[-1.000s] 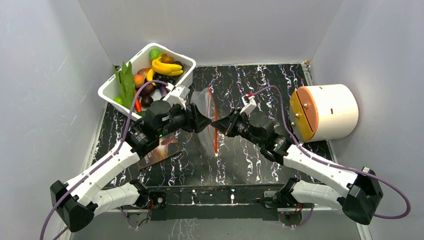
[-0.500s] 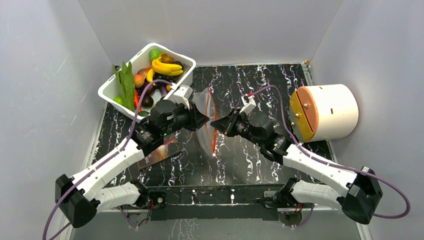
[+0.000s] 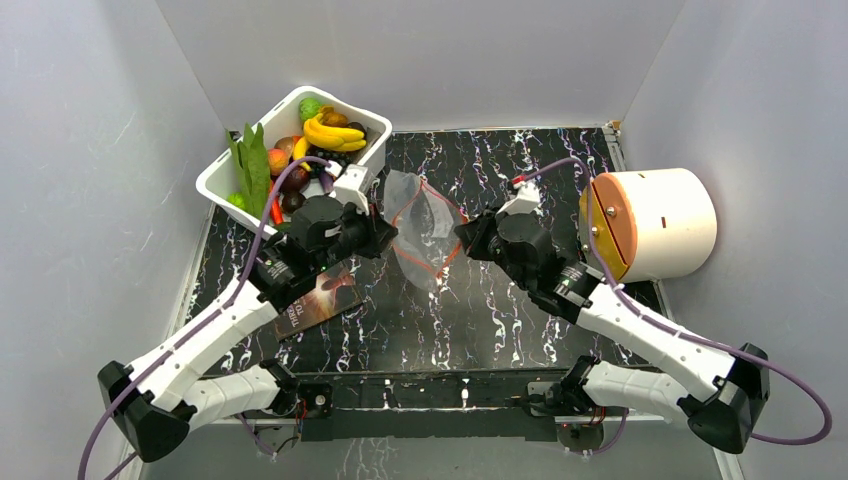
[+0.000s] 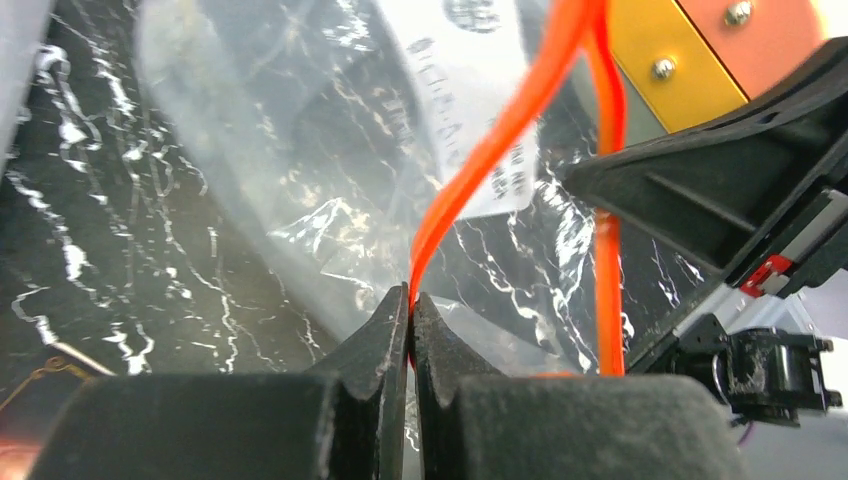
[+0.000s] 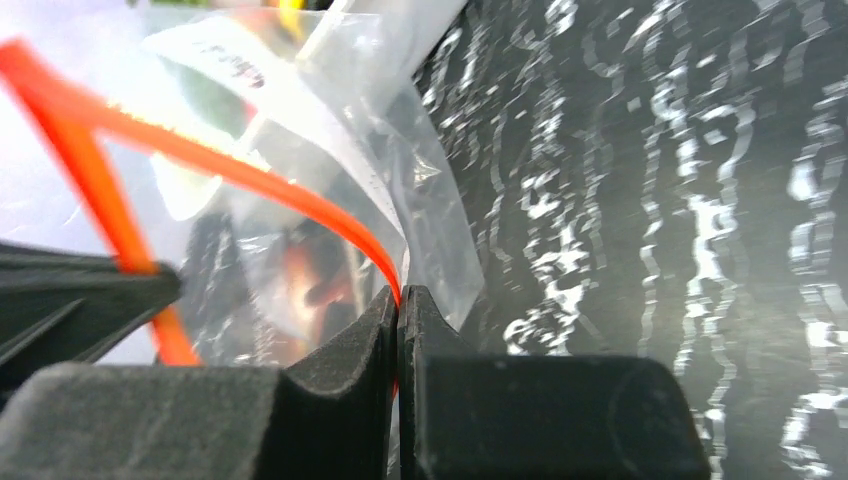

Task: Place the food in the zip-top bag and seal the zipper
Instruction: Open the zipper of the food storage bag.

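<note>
I have the bag (image 3: pixel 418 222) held between the two arms over the middle of the table (image 3: pixel 500 320), with its mouth spread into a rough loop. The zipper (image 3: pixel 441 200) traces that loop in red-orange.

My left gripper (image 3: pixel 386 238) is clamped on the left side of the mouth. In its wrist view the fingertips (image 4: pixel 395 318) are pressed together, and the zipper (image 4: pixel 480 180) rises out from between them and curves up to the right. The clear bag (image 4: pixel 300 150) sags behind it, and a white printed label (image 4: pixel 480 90) shows through the plastic.

My right gripper (image 3: pixel 462 237) is pinched on the opposite side of the mouth. Its wrist view shows the jaws closed tight on the zipper (image 5: pixel 250 170), which runs up and to the left. The crinkled film of the bag (image 5: pixel 425 210) drapes over the marbled black table (image 5: pixel 650 200). I cannot tell whether the bottom of the bag touches the table.

The two grippers face each other, with only the open mouth between them.

The food (image 3: pixel 333 133) sits in the white tub (image 3: pixel 373 148) at the far left, just behind the left gripper. The bananas are on top and a long green leaf is at the left end.

A dark booklet (image 3: pixel 320 300) lies on the table under the left arm. A white drum (image 3: pixel 660 225) with an orange face rests at the right edge, well apart from the bag.
</note>
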Robot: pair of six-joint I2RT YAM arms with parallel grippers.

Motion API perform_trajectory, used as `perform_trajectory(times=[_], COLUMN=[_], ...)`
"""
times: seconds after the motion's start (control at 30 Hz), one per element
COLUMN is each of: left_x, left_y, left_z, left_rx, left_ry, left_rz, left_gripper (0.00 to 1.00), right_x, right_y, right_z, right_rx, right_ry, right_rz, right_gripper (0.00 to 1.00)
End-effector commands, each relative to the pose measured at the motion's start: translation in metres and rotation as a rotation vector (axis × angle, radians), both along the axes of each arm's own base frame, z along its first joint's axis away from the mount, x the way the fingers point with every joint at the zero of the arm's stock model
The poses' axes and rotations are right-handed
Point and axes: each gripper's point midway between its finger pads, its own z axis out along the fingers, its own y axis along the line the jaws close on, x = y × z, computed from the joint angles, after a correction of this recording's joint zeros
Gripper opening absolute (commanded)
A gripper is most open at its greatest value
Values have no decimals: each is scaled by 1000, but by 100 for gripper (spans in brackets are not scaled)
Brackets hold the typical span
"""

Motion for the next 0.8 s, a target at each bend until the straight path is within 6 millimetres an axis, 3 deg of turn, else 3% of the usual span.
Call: perform_trajectory(times=[0.0,0.2,0.37,0.47,0.63,0.77], left_x=[0,-5,-8,-15,-27,-31], left_y=[31,25,27,17,-9,-14], left_z=[29,40,30,29,32,29], left_rx=[60,44,82,22,-128,-139], left_ry=[-52,-34,12,30,54,73], left_rz=[103,70,67,26,-77,-109], left_gripper=[0,0,0,0,0,0], right_x=[17,18,19,13,6,11], right_y=[-56,-54,-51,-27,7,20], right_z=[33,25,27,40,50,45], right_rx=[-160,-203,-199,-105,-29,-52], right_ry=[-100,-71,-69,-122,-135,-109], right_rz=[-238,-227,-219,-95,55,83], right_gripper=[0,0,0,1,23,25])
